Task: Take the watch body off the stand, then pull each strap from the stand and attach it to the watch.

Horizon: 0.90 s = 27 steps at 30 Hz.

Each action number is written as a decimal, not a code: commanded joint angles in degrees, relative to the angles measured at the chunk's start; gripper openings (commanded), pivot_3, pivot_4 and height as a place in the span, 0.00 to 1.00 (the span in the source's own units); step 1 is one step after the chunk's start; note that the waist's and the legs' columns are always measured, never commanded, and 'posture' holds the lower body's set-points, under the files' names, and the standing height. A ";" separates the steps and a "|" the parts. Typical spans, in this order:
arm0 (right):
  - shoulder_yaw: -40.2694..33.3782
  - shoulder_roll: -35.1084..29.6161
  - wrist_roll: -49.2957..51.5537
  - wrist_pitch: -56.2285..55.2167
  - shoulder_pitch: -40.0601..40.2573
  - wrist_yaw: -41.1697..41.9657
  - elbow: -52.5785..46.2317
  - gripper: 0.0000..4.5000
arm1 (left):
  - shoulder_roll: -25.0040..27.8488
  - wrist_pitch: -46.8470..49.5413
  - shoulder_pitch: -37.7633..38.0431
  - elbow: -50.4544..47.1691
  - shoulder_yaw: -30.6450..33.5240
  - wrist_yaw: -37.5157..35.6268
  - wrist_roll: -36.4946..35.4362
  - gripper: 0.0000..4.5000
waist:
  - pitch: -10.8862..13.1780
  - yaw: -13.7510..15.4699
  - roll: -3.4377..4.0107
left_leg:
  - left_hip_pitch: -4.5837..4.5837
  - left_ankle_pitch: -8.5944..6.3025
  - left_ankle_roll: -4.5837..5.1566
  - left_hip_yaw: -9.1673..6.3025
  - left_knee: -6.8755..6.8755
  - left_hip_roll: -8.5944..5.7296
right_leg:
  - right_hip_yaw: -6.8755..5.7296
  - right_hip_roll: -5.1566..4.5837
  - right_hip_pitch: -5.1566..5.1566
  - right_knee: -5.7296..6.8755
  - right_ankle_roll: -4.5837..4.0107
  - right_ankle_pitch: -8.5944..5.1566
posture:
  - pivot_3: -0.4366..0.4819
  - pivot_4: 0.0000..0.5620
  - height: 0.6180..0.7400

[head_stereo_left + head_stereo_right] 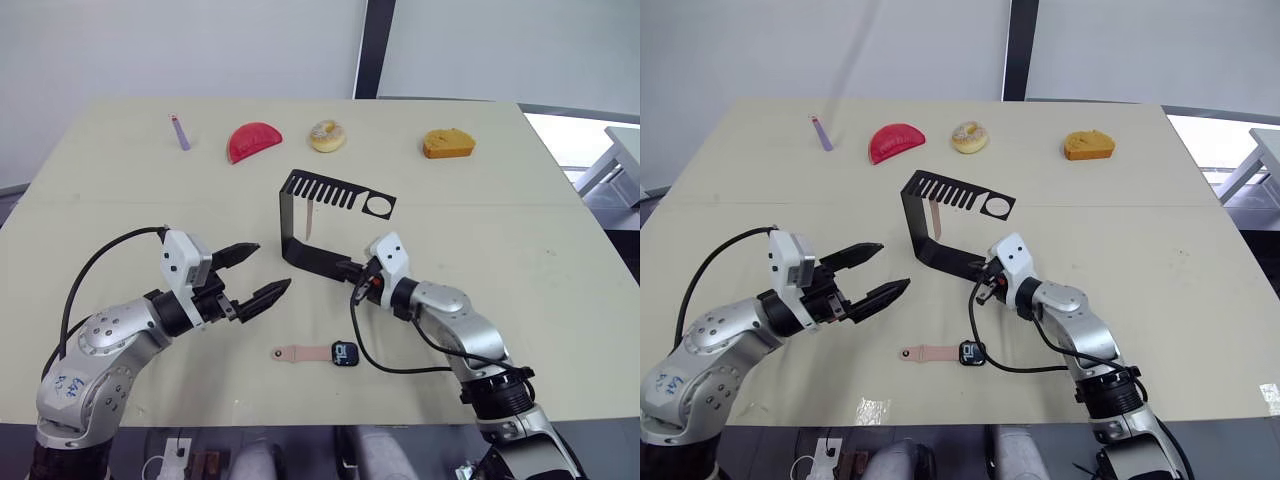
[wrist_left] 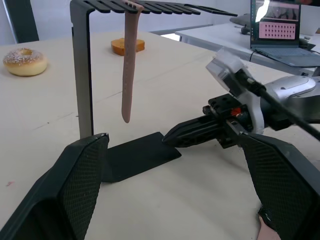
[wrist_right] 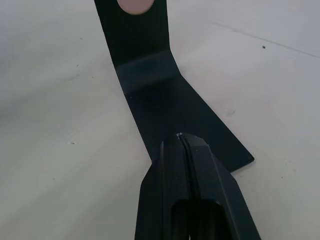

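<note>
Table (image 1: 120,190): carries everything; the stand is my landmark.
Stand (image 1: 300,255): black bracket; my right gripper (image 3: 182,142) presses down on the near edge of its flat base. Risk, as I judge it: if that press slips off the edge, the stand tips or slides when I tug the strap.
Left gripper (image 1: 258,272): fingers spread wide, holding nothing, hovering on my left of the stand, apart from it.
Right gripper: fingers closed flat together, gripping nothing, tips resting on the base.
Hanging strap (image 2: 129,65): still in a comb slot under the stand's top arm. Risk: a slanted pull could jam it in the slot or drag the bracket along.
Fitted strap (image 1: 298,353): on the table nearer me than the stand, joined to the watch body.
Watch body (image 1: 345,352): off the stand, just in front of it, unheld; a careless sweep could knock it.
</note>
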 commanded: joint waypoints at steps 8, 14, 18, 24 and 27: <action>0.19 1.19 -2.38 7.43 -1.46 -2.19 1.52 0.01 | -2.07 -0.20 -0.07 -4.16 -2.82 4.48 1.60 1.00 | -0.04 0.09 -0.02 | 0.02 0.00 0.00 -0.02 0.06 0.00 | 0.00 -0.02 0.03 0.03 0.00 0.00 | 0.48 0.27 0.98; 0.08 0.95 -2.67 9.63 -0.85 -2.38 -0.27 0.00 | -6.34 -5.03 -1.55 -3.29 -9.50 10.64 11.88 0.88 | -0.07 0.09 -0.03 | 0.01 -0.01 0.01 -0.02 0.04 -0.01 | -0.01 -0.02 0.03 0.02 0.00 0.00 | 0.48 0.27 0.98; 0.02 0.95 -2.66 10.78 -0.72 -2.51 -1.41 0.00 | -10.32 -6.40 -2.50 -1.57 -12.42 14.49 16.15 0.50 | -0.09 0.11 -0.02 | 0.03 -0.01 0.00 -0.01 0.03 0.00 | 0.00 -0.01 0.03 0.03 0.00 0.00 | 0.48 0.27 0.98; 0.01 0.72 -2.83 11.79 -0.92 -2.50 -1.99 0.00 | -16.37 -10.14 -7.24 5.05 -15.67 19.41 23.33 0.50 | -0.11 0.18 -0.03 | 0.02 -0.01 0.01 -0.01 0.05 -0.01 | 0.00 -0.01 0.04 0.03 0.00 0.00 | 0.48 0.27 0.98; -0.01 0.70 -2.86 12.06 -0.86 -2.63 -2.20 0.00 | -18.55 -11.95 -9.02 8.46 -17.21 20.23 25.99 0.50 | -0.12 0.18 -0.03 | 0.03 -0.01 0.01 0.00 0.05 -0.01 | 0.00 0.00 0.04 0.03 0.00 0.00 | 0.48 0.27 0.98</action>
